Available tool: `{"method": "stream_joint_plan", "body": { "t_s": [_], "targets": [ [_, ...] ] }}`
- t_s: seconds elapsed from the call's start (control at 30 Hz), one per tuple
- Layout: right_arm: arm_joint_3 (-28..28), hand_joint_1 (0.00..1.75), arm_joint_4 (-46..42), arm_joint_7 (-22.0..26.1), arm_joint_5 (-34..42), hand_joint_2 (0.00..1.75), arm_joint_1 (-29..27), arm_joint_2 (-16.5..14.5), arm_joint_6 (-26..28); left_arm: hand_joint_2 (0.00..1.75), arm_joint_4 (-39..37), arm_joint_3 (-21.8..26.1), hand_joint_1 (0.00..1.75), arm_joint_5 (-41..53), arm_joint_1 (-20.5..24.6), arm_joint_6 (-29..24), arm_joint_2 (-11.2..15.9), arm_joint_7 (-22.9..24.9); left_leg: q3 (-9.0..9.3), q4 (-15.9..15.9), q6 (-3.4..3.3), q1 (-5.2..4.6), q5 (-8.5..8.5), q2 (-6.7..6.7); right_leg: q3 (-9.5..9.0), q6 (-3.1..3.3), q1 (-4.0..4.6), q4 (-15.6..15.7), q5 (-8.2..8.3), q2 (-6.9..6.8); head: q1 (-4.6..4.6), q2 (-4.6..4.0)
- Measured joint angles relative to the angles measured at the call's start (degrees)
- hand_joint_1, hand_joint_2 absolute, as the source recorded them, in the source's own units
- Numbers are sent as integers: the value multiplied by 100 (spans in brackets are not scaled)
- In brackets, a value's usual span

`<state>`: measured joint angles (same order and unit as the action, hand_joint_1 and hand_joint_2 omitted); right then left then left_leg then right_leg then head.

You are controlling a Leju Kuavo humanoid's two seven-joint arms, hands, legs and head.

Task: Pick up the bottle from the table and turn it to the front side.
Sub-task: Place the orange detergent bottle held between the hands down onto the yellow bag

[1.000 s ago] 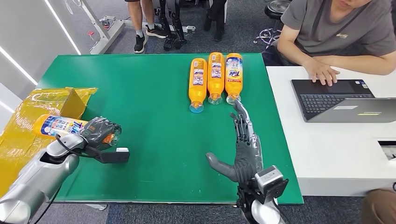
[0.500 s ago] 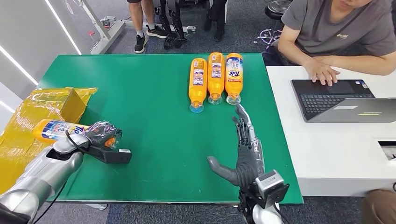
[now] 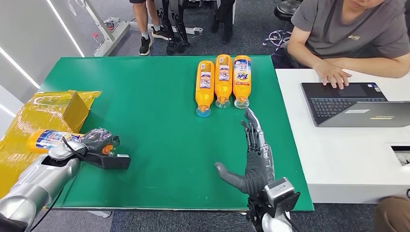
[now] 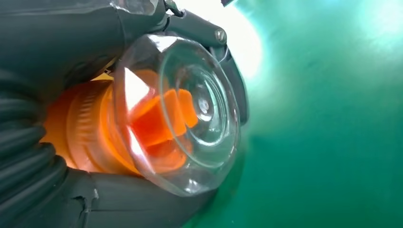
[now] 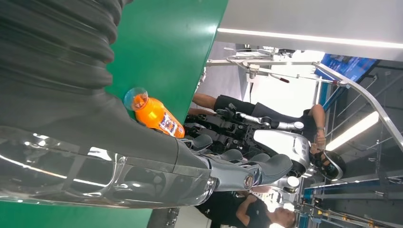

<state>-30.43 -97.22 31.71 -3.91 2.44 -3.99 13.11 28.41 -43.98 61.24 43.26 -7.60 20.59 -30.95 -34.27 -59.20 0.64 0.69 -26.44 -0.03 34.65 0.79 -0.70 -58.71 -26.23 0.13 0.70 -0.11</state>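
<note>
A: Bottle (image 3: 53, 138) in the grasp, at the lower left of the head view. The left hand (image 3: 99, 140) has its fingers wrapped round the neck end, by the clear cap (image 4: 183, 111); the body lies sideways with its base out over the yellow bag (image 3: 29, 126) at the left edge.

B: So which step is this?

A: The pickup looks done, I'd judge, and setting the bottle down and letting go is what's in hand. The blue and white label shows on top, but I can't read whether it's the front. Next it needs the left hand to open and leave the bottle lying there.

B: And the right hand (image 3: 254, 152)?

A: Lower middle of the frame, flat over the table, fingers stretched forward and thumb out to the side, holding nothing.

B: Count things for me, near to far.

A: One bottle held, one yellow bag. Further up, a row of three orange bottles (image 3: 223, 82) lying side by side at the table's far edge, caps pointing toward the robot. One laptop (image 3: 345, 103) on the white desk (image 3: 348, 159) at right, one seated person (image 3: 353, 34) behind it, and legs of someone standing at the top of the frame.
</note>
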Motion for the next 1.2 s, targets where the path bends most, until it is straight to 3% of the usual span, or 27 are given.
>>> {"method": "stream_joint_plan", "body": {
  "t_s": [0.23, 0.63, 0.97, 1.1, 1.2],
  "targets": [
    [-36, 0, 2, 3, 38, 175, 22, 15, 82, 175, 0, 0, 0, -155, 12, -194, -73, 50, 2, 0, 0, -1, 0, -6, -6, 0, 0, 0, 0, -6, 0, 0],
    [-49, 0, 2, 11, 67, 175, 13, 35, 253, 175, 5, 38, 0, -640, 43, -50, -13, -165, 3, 0, 0, 0, 0, -2, -4, 0, 0, 0, 0, -1, 0, 0],
    [-30, 0, -32, 11, -36, 175, -94, 45, 261, 175, 816, 352, 0, -1411, -595, 109, 551, -245, 2, 4, 2, 0, -3, 12, 1, -1, 0, 0, -2, 14, -1, 0],
    [-25, 0, -43, 10, -51, 175, -112, 46, 256, 175, 1002, 424, 0, -1467, -735, 90, 647, -204, 2, 4, 2, 0, -4, 15, 2, -1, 0, 0, -2, 18, 1, 0],
    [-2, 0, -63, -2, -85, 175, -147, 54, 253, 175, 1716, 728, 0, -1598, -1211, 61, 970, -98, 0, 3, 2, 0, -4, 14, 5, -1, 0, 0, -4, 16, 0, 0]
  ]
}}
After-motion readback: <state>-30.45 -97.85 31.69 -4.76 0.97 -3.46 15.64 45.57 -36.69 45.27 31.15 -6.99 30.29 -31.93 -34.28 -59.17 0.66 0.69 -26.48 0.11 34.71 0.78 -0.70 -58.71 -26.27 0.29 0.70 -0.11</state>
